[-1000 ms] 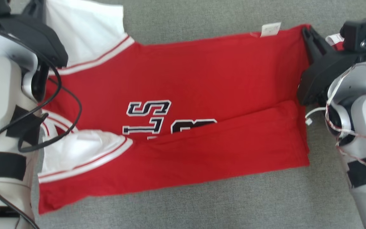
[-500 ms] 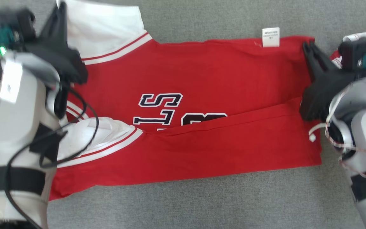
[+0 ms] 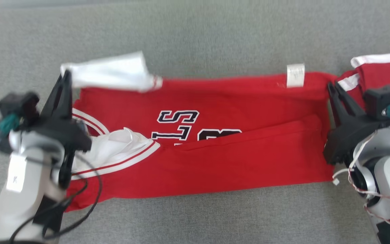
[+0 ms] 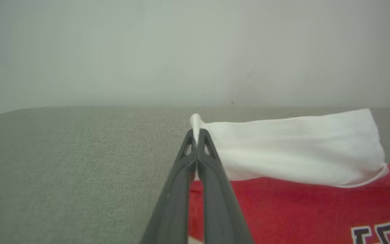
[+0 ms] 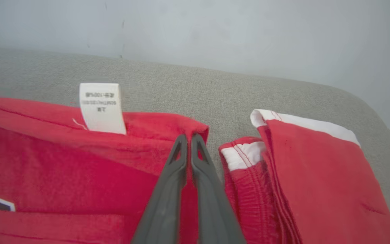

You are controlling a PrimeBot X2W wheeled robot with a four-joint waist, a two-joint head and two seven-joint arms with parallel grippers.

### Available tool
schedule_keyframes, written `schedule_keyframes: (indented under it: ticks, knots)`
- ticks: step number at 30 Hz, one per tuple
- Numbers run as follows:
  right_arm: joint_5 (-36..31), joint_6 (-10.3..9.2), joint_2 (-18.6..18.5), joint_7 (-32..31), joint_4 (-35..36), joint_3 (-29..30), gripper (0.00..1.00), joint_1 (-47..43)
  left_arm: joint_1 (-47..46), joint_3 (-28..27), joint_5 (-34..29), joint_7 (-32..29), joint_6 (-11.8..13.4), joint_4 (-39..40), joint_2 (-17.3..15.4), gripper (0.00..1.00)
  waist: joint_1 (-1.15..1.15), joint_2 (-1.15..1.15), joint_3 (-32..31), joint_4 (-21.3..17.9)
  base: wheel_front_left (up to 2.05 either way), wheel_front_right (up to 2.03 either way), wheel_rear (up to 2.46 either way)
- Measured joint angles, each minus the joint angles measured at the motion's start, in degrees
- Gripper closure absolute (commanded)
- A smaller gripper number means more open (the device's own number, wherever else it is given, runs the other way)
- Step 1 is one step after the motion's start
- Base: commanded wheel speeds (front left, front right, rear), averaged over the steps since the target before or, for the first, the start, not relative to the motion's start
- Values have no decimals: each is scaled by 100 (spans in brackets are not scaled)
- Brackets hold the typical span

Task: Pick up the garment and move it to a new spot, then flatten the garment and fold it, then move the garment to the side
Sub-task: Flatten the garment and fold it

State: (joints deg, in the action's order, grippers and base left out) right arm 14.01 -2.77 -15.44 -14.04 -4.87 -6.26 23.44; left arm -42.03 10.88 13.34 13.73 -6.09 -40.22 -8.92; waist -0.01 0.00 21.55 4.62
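The garment (image 3: 235,101) is a red jersey with white sleeves and dark lettering, lying sideways across the grey padded surface (image 3: 195,37), its near long edge folded over. My left gripper (image 3: 67,74) is shut on the far white sleeve (image 3: 113,72), raised off the cloth; in the left wrist view the left gripper (image 4: 197,133) pinches the sleeve's (image 4: 293,152) end. My right gripper (image 3: 331,85) is shut on the far red hem corner, and the right wrist view shows the right gripper (image 5: 189,137) on that corner beside a white label (image 5: 101,107).
A second red-and-white garment (image 3: 381,69) lies folded at the far right, just past my right gripper, also in the right wrist view (image 5: 303,176). A pale wall (image 5: 215,30) rises behind the surface's far edge. Bare grey surface lies beyond and in front of the jersey.
The camera has shifted. Both grippers have drawn the jersey's far edge nearer to me, and the far white sleeve has risen and bunched into a narrow band in the left gripper.
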Motion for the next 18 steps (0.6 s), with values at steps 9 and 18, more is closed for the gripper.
schedule_keyframes:
  ticks: [9, 18]
  knots:
    - [0, -49, 8, -4, -74, 13, 100, -311, 1127, -138, 286, 43, -7, 834, -99, 100, 0, 0, -435, -6, 0, 0, 0]
    - [0, -75, -2, -26, -141, 5, 100, -508, 2046, -49, 325, 45, 14, 1789, 130, 100, 0, 0, -572, 68, 0, 0, 0]
